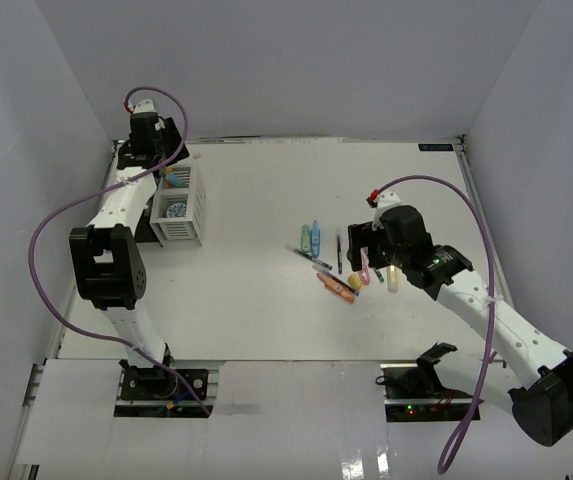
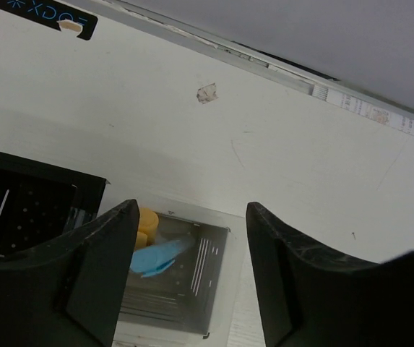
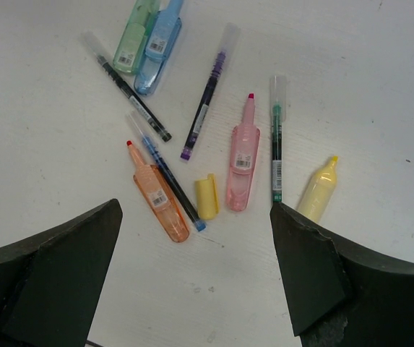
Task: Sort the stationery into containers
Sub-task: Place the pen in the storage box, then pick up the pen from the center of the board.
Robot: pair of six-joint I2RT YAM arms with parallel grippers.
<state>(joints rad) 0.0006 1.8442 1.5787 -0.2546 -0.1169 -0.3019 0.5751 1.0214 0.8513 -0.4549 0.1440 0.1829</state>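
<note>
The left gripper [image 2: 192,210] hangs over the white container [image 2: 217,242] at the far left of the table [image 3: 48,144], its fingers spread apart with nothing between them. Inside that box lie a blue marker [image 2: 160,256] and something orange-yellow [image 2: 147,220] (too much of it is hidden by a finger to name it), and the top view shows a round blue-white tape roll [image 1: 174,210] in there too. The black container [image 2: 26,210] stands just beside the white one. The right gripper [image 3: 194,208] is also wide open and holds nothing, poised above the loose stationery right of centre: a green marker [image 3: 134,36] touching a second blue marker [image 3: 158,47], a dark pen [image 3: 131,97], a purple pen [image 3: 208,101], a pink marker [image 3: 243,163], a green pen [image 3: 276,144], a yellow marker [image 3: 316,189], and an orange marker [image 3: 157,195] alongside a blue pen [image 3: 167,173], with a yellow cap [image 3: 207,196] next to them.
</note>
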